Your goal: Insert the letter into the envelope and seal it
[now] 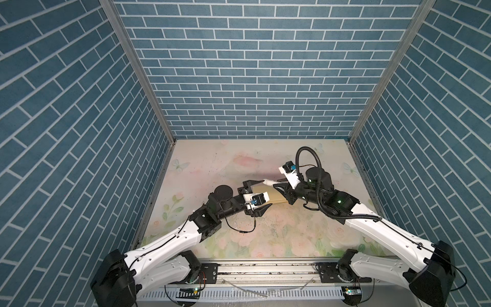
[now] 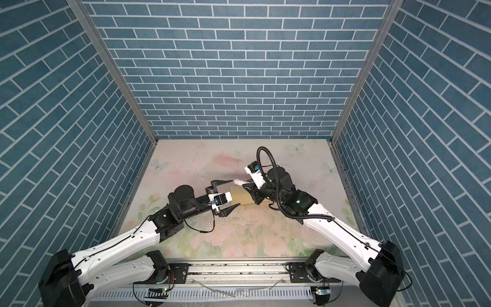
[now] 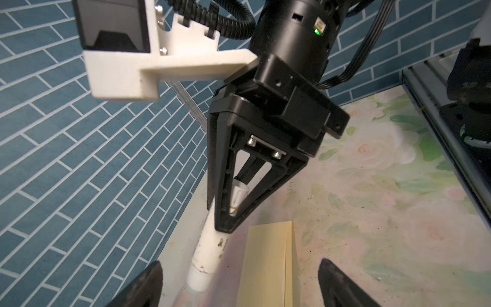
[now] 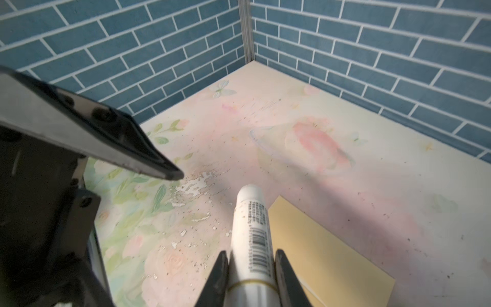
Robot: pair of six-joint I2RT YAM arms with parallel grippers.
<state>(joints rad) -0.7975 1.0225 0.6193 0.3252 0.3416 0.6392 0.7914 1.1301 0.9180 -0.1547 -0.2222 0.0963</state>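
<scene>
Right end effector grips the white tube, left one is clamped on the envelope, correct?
No: the left end effector is open, clear of the envelope, as the left wrist view shows. The right end effector does grip the white tube.

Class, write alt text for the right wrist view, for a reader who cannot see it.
The right hand clamps a white tube with a barcode, pointing out over the floral table. The yellow envelope lies flat on it close by the tube, and one black finger of the open left hand juts in nearby; blue brick walls stand behind.
</scene>
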